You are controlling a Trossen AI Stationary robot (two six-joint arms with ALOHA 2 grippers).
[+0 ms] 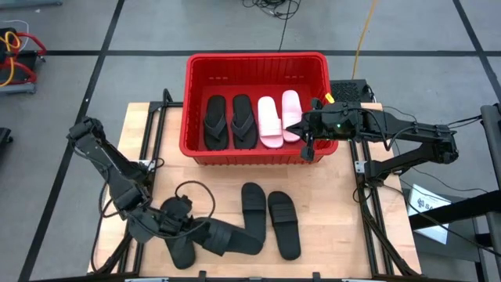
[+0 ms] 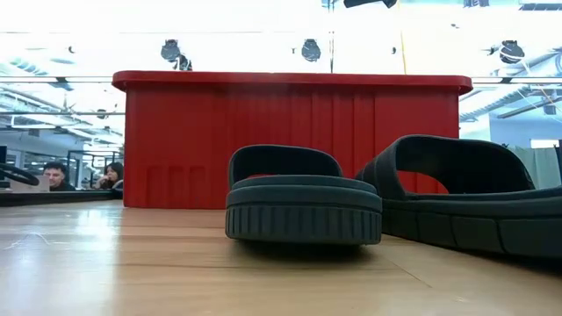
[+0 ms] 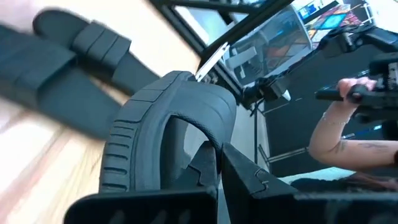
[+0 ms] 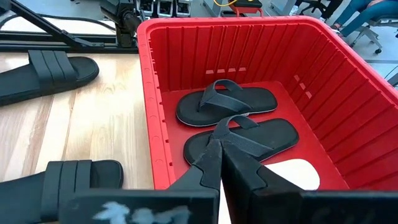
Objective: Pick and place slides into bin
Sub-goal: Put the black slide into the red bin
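Observation:
In the red bin [image 1: 254, 59] lie two black flip-flops [image 1: 228, 121] and two pink slides [image 1: 280, 117]. My right gripper [image 1: 293, 127] hangs shut above the bin's right part, over the pink slides, touching nothing [image 4: 221, 155]. Near the table's front left, my left gripper [image 1: 196, 227] is shut on a black slide [image 1: 231, 239]. Another black slide [image 1: 182, 252] lies beside it. Two more black slides [image 1: 253, 210] [image 1: 283, 225] rest sole-down at the table's middle, in front of the bin [image 2: 303, 206] [image 2: 474, 197]. My left gripper pinches the black slide's arched strap [image 3: 202, 130] at its edge between the two fingers [image 3: 245, 174]. The slide sits turned on its side in the hold, its ribbed sole edge [image 3: 121, 155] to one side. Whether its far end is clear of the table I cannot tell.
The bin's thick rim and high ribbed walls [image 4: 149, 93] stand between the table and the sandals inside. Bare wood lies left of the bin [image 1: 153, 133] and right of the middle slides [image 1: 337, 219]. People sit beyond the table [image 2: 57, 175], and a person's arm [image 3: 336, 134] shows off to the side.

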